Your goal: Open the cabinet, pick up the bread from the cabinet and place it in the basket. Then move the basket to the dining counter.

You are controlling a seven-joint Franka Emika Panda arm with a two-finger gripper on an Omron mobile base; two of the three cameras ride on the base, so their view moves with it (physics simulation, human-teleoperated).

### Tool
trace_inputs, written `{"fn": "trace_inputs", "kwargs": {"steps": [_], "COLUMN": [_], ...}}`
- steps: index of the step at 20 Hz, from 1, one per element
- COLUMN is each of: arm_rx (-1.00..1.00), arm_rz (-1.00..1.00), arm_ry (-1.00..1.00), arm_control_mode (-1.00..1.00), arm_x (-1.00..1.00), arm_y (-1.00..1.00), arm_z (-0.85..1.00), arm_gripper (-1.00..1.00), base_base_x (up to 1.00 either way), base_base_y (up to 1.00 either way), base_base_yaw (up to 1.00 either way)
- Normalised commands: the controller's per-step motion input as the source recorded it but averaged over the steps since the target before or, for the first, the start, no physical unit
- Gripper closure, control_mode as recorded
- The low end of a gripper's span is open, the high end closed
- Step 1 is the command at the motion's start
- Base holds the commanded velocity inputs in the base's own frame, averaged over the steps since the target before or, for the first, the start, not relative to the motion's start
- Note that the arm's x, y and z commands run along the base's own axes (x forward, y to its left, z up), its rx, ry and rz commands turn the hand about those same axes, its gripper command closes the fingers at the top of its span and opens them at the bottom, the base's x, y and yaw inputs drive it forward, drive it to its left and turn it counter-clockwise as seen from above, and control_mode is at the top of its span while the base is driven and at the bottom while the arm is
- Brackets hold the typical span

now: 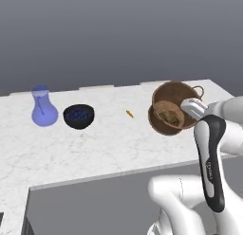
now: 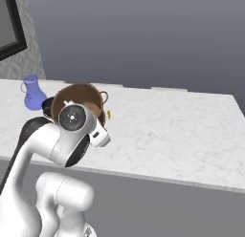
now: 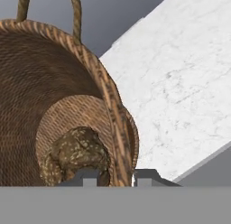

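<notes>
Hand view: pincer clamps the rim of the brown woven basket, speckled brown bread inside, above the white marble counter. Carrying step; next, lower it upright.

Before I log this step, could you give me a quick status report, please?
Gripper shut on basket rim. Bread inside basket, basket tilted above dining counter. Black bowl and blue vase stand well aside.
</notes>
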Motion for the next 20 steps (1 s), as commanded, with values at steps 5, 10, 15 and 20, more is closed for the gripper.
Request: {"fn": "trace_inputs", "kwargs": {"steps": [5, 10, 15, 20], "arm_rx": [0.00, 0.00, 0.00, 0.00], "arm_rz": [0.00, 0.00, 0.04, 0.08], "arm_ry": [0.32, 0.19, 0.24, 0.13], "arm_control_mode": [-1.00, -1.00, -1.00, -1.00], "arm_x": [1.00, 1.00, 1.00, 0.98], "arm_y": [-0.57, -0.22, -0.11, -0.17], "arm_z": [-0.64, -0.52, -0.47, -0.47], "arm_gripper": [1.00, 1.00, 1.00, 1.00], "base_base_x": [0.00, 0.00, 0.00, 0.00], "base_base_y": [0.00, 0.00, 0.00, 0.00], "base_base_yaw": [0.00, 0.00, 0.00, 0.00]}}
